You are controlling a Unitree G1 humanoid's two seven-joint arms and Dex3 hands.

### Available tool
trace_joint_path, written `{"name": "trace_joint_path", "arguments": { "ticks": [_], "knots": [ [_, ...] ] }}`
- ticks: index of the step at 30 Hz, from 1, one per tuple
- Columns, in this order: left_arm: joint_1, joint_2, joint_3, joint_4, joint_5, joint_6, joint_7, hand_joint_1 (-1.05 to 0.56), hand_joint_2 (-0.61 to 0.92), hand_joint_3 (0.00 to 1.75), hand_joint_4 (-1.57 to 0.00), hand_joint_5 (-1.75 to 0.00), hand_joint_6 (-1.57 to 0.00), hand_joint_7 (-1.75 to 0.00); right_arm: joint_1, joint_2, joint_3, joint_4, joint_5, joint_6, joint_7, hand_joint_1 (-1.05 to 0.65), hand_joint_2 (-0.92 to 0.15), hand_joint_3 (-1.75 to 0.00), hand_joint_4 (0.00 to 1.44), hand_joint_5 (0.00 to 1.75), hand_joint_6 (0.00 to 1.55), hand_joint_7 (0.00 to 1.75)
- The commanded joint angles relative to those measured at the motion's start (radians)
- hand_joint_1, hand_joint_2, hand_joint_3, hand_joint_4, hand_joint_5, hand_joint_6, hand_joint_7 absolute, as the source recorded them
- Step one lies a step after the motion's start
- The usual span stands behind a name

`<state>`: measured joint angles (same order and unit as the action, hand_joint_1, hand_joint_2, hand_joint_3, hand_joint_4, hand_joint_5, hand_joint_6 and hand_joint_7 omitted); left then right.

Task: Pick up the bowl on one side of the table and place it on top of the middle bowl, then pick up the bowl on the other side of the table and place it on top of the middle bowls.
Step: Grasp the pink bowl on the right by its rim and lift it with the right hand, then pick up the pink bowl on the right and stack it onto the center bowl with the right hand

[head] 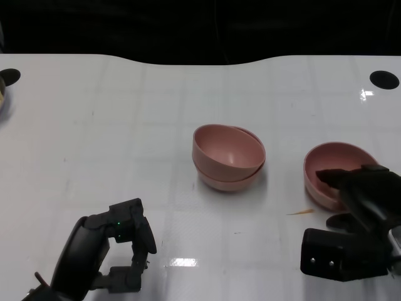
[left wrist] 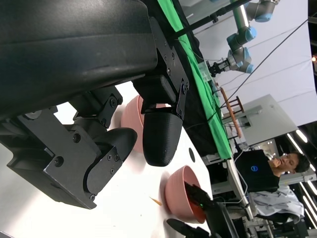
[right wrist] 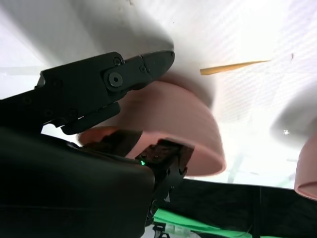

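Note:
Two pink bowls (head: 229, 157) sit stacked at the table's middle, the upper one tilted in the lower. A third pink bowl (head: 332, 164) stands on the right. My right hand (head: 360, 207) is closing on its near rim, with one finger inside the bowl and another beyond its outer wall (right wrist: 183, 119). In the right wrist view the fingers (right wrist: 99, 84) lie on both sides of that wall. My left hand (head: 119, 248) hangs low at the near left, far from the bowls, fingers (left wrist: 161, 141) nearly closed and holding nothing.
A thin orange sliver (head: 301, 212) lies on the white table (head: 125, 138) just left of the right bowl. Black round marks (head: 384, 79) sit at the far corners. A person (left wrist: 277, 168) sits beyond the table in the left wrist view.

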<state>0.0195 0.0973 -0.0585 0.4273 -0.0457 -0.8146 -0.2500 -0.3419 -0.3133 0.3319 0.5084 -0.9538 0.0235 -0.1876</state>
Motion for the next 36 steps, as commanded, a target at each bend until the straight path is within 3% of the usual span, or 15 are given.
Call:
{"name": "trace_joint_path", "arguments": {
  "ticks": [1, 2, 4, 5, 6, 7, 8, 10, 11, 17, 19, 22, 23, 25, 36],
  "knots": [
    [-0.004, 0.009, 0.009, 0.015, 0.001, -0.017, -0.004, -0.01, 0.4, 1.44, -0.9, -1.75, -0.78, -1.65, -0.045, -0.031, 0.01, 0.073, 0.038, -0.041, -0.039, -0.27, -0.92, -0.04, 0.96, 0.16, 0.98, 0.07],
    [-0.005, 0.009, 0.009, 0.017, -0.003, -0.018, -0.006, -0.01, 0.4, 1.44, -0.9, -1.75, -0.78, -1.65, -0.053, -0.03, 0.008, 0.096, 0.053, -0.061, -0.061, -0.22, -0.92, -0.03, 1.07, 0.18, 1.08, 0.09],
    [-0.007, 0.009, 0.009, 0.02, -0.008, -0.019, -0.01, -0.01, 0.41, 1.43, -0.9, -1.75, -0.78, -1.64, -0.066, -0.027, 0.01, 0.129, 0.074, -0.083, -0.088, -0.12, -0.92, -0.1, 1.04, 0.81, 1.28, 0.1],
    [-0.008, 0.009, 0.01, 0.023, -0.003, -0.024, -0.006, -0.01, 0.41, 1.43, -0.9, -1.75, -0.78, -1.64, -0.073, -0.028, 0.016, 0.151, 0.074, -0.101, -0.125, -0.11, -0.92, -0.12, 1.0, 0.98, 1.31, 0.09],
    [-0.009, 0.009, 0.011, 0.026, 0.002, -0.029, -0.002, -0.01, 0.41, 1.43, -0.91, -1.75, -0.78, -1.64, -0.079, -0.029, 0.022, 0.166, 0.072, -0.114, -0.157, -0.11, -0.91, -0.12, 0.97, 1.42, 1.36, 0.14],
    [-0.01, 0.009, 0.013, 0.028, 0.008, -0.033, 0.003, -0.02, 0.41, 1.43, -0.91, -1.75, -0.78, -1.64, -0.083, -0.03, 0.026, 0.18, 0.072, -0.134, -0.193, -0.11, -0.91, -0.14, 0.96, 1.58, 1.3, 0.33],
    [-0.01, 0.01, 0.013, 0.028, 0.012, -0.034, 0.005, -0.02, 0.41, 1.42, -0.91, -1.75, -0.78, -1.63, -0.086, -0.031, 0.03, 0.188, 0.073, -0.151, -0.226, -0.11, -0.87, -0.19, 0.94, 1.68, 1.07, 0.88],
    [-0.009, 0.01, 0.013, 0.026, 0.009, -0.029, 0.002, -0.02, 0.41, 1.42, -0.91, -1.75, -0.78, -1.63, -0.084, -0.037, 0.035, 0.174, 0.071, -0.17, -0.274, -0.11, -0.81, -0.29, 0.9, 1.73, 0.81, 1.46],
    [-0.009, 0.01, 0.013, 0.024, 0.007, -0.026, 0.0, -0.03, 0.41, 1.42, -0.91, -1.75, -0.78, -1.63, -0.084, -0.039, 0.037, 0.168, 0.071, -0.174, -0.289, -0.1, -0.76, -0.34, 0.89, 1.74, 0.74, 1.59],
    [-0.013, 0.01, 0.015, 0.028, 0.016, -0.031, 0.004, -0.03, 0.42, 1.42, -0.91, -1.75, -0.78, -1.63, -0.09, -0.041, 0.033, 0.117, 0.064, -0.242, -0.459, -0.08, -0.52, -0.66, 0.93, 1.75, 0.73, 1.67],
    [-0.014, 0.009, 0.016, 0.03, 0.013, -0.031, 0.002, -0.02, 0.42, 1.42, -0.91, -1.75, -0.78, -1.62, -0.089, -0.042, 0.033, 0.099, 0.063, -0.246, -0.477, -0.08, -0.41, -0.95, 0.96, 1.75, 0.72, 1.73],
    [-0.016, 0.01, 0.016, 0.033, 0.01, -0.032, -0.002, -0.02, 0.42, 1.42, -0.91, -1.75, -0.78, -1.62, -0.088, -0.041, 0.029, 0.049, 0.069, -0.259, -0.481, -0.08, -0.38, -1.04, 0.96, 1.75, 0.72, 1.74],
    [-0.018, 0.01, 0.016, 0.034, 0.009, -0.033, -0.003, -0.02, 0.42, 1.42, -0.91, -1.75, -0.78, -1.62, -0.088, -0.039, 0.026, 0.017, 0.073, -0.267, -0.479, -0.09, -0.3, -1.22, 0.98, 1.75, 0.76, 1.69],
    [-0.022, 0.012, 0.017, 0.04, 0.012, -0.039, -0.003, -0.01, 0.41, 1.42, -0.9, -1.75, -0.78, -1.62, -0.088, -0.036, 0.022, -0.025, 0.08, -0.278, -0.474, -0.1, -0.24, -1.34, 0.99, 1.75, 0.8, 1.65],
    [-0.014, 0.011, 0.014, 0.034, 0.013, -0.028, -0.007, -0.02, 0.41, 1.42, -0.9, -1.75, -0.78, -1.63, -0.193, 0.041, 0.055, -0.076, 0.092, -0.308, -0.39, -0.12, -0.24, -1.37, 0.99, 1.75, 0.82, 1.63]
  ]
}}
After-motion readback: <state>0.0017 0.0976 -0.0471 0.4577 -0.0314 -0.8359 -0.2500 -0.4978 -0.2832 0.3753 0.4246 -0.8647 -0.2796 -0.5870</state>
